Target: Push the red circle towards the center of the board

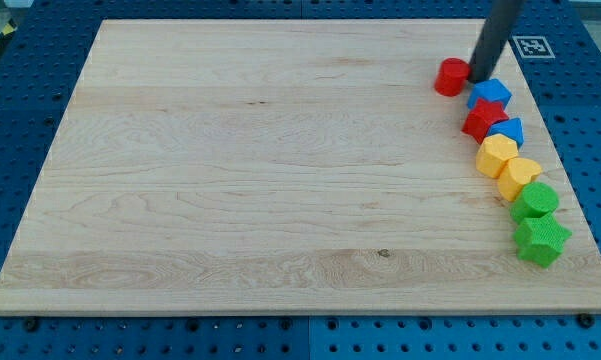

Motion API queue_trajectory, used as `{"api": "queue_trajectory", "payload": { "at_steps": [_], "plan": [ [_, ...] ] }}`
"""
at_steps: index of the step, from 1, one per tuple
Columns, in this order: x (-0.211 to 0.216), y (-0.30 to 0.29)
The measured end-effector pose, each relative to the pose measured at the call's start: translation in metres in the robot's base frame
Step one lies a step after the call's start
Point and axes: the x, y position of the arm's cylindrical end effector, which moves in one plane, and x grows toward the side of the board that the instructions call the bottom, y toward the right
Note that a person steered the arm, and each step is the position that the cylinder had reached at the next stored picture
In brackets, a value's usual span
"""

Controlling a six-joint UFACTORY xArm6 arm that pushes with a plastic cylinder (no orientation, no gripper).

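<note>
Nearest the view's bottom, on the pale wooden board (280, 190), a green star-shaped block (541, 240) sits close to the right edge, a second green block, rounded and knobbly (535, 200), touching it just above

Above those, two yellow blocks, the upper a hexagon-like piece (519, 176) and the lower a rounded one (497, 155), then a small blue block (507, 130), a dark red star-like block (484, 120) and another blue block (491, 94); the whole run forms one curved chain up the view's right side

Farthest up, the red circle, a short red cylinder (450, 77), lies near the top right, just left of the chain's upper end and well apart from the board's centre

The tip (477, 79) of the straight dark rod sits at the circle's right flank, touching or all but touching; which cannot be told. A bare rod: no jaws, nothing held

Pose: the rod comes in from the top edge, leaning slightly, upper end to the view's right

Judgement for the step: centre lies down and to the left of the circle, so the tip is better placed on the circle's upper right than due right. Push through the cylinder's middle, since an off-centre contact would likely let it roll off sideways. Keep clear of the upper blue block beside the tip
</note>
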Motion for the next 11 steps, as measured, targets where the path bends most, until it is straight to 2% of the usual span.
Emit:
{"api": "queue_trajectory", "payload": {
  "at_steps": [1, 2, 3, 6, 9, 10, 11],
  "plan": [
    [0.000, 0.002],
    [0.003, 0.059],
    [0.028, 0.085],
    [0.008, 0.030],
    [0.005, -0.087],
    [-0.002, -0.044],
    [-0.002, 0.023]
  ]
}}
